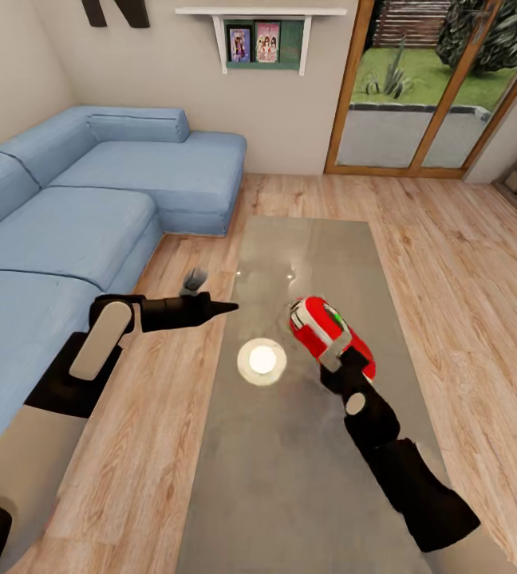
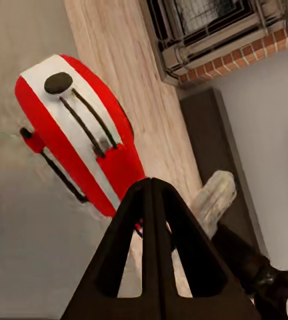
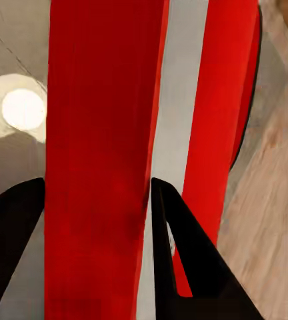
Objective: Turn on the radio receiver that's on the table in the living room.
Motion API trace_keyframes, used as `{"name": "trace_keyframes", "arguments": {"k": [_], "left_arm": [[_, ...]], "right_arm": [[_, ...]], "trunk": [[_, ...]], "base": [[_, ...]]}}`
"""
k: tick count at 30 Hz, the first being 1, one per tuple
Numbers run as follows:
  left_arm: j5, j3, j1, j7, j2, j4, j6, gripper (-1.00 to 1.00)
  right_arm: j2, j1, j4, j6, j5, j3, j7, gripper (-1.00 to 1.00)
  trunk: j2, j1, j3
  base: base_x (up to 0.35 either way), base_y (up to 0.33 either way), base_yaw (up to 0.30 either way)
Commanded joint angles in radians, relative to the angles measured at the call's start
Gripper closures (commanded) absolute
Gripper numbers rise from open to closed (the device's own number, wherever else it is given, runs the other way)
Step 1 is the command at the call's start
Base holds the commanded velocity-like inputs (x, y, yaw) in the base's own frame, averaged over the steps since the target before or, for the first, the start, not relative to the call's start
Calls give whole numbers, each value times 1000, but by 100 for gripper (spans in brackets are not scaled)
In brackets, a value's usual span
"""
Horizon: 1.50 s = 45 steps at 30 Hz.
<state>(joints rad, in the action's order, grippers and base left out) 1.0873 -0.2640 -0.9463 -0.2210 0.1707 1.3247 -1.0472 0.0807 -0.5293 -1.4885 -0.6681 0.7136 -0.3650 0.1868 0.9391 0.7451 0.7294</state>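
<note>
Right gripper fingers apart, straddling the red radio, apparently gripping its edge, though contact is hard to confirm. Left gripper pressed shut to a point, hovering at the left edge of the glossy table. Radio at mid-table, just right of a round lamp reflection. Blue sofa at far left.

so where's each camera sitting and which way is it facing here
Head view: on the robot's head, looking forward and down over the table, sofa and glass doors; both arms show.
Left wrist view: on the left arm, looking along the shut left gripper at the radio.
Right wrist view: on the right arm, right gripper open around the radio, close up.
All three views share the radio; head and right wrist views also share the round white reflection.
</note>
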Motion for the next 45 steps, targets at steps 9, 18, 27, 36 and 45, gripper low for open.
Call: {"name": "trace_keyframes", "arguments": {"k": [9,18,27,36,45], "left_arm": [[-10,-6,0,90,34,-82,0,100],[-23,-8,0,107,39,-163,0,100],[-42,-8,0,107,39,-169,0,100],[-43,-7,0,107,39,-184,0,100],[-70,-8,0,122,39,-281,7,100]], "right_arm": [[241,-206,-73,-379,-281,30,647,100],[373,-243,-65,-379,-367,35,838,100],[371,-244,-64,-379,-372,34,842,100],[366,-243,-49,-379,-376,34,845,100],[272,-242,220,-379,-369,26,826,100]], "trunk": [[0,0,0],[0,0,0],[0,0,0],[0,0,0],[0,0,0]], "base": [[0,0,0],[0,0,0],[0,0,0],[0,0,0],[0,0,0]]}}
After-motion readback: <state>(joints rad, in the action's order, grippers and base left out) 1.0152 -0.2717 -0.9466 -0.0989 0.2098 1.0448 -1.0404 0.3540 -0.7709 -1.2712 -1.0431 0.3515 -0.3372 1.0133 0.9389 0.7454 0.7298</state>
